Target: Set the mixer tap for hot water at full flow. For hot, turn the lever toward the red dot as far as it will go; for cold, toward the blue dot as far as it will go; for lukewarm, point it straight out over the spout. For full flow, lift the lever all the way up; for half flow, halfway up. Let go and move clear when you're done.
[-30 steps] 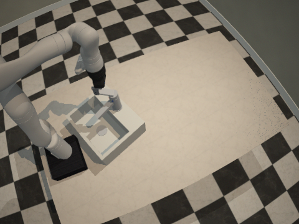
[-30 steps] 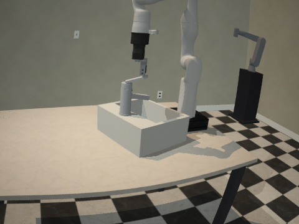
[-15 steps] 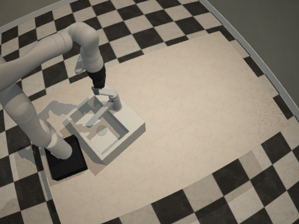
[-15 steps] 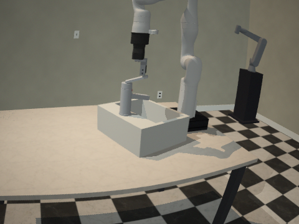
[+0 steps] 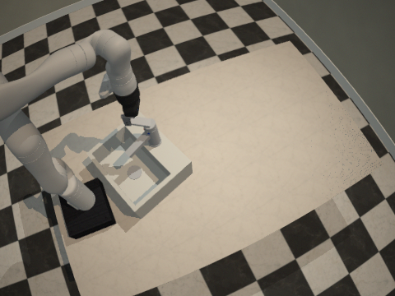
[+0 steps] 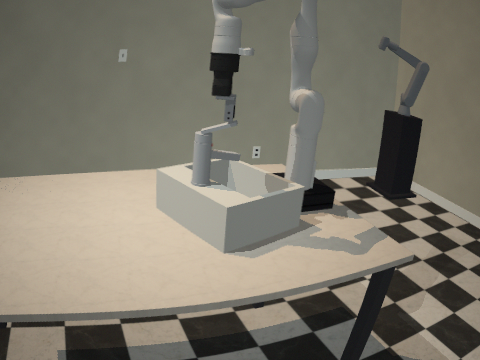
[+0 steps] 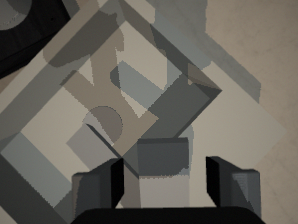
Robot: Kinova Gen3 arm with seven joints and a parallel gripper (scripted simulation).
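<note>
White rounded arm (image 6: pixel 304 75) segments with faint seam lines, black wrist section, grey two-finger gripper (image 6: pixel 229 116), black base (image 5: pixel 86 218)

You are looking across a beige table (image 6: pixel 100 240) at a pale block sink (image 6: pixel 200 205) set on it. At the middle of the sink's left rim the mixer tap (image 6: pixel 201 160) stands upright, its spout (image 6: pixel 226 155) reaching right over the basin. The lever (image 6: pixel 216 127) is raised and slopes up to the right. Your gripper (image 6: pixel 230 116) hangs straight down from the white arm (image 6: pixel 305 100), its wide-open fingers at the lever's free end; you cannot tell from here whether they touch it. The arm's black base (image 6: pixel 320 197) sits behind the sink. Farther right, a second grey arm (image 6: pixel 412 75) stands on a black pedestal (image 6: pixel 397 155) on the checkered floor (image 6: pixel 440 225).
</note>
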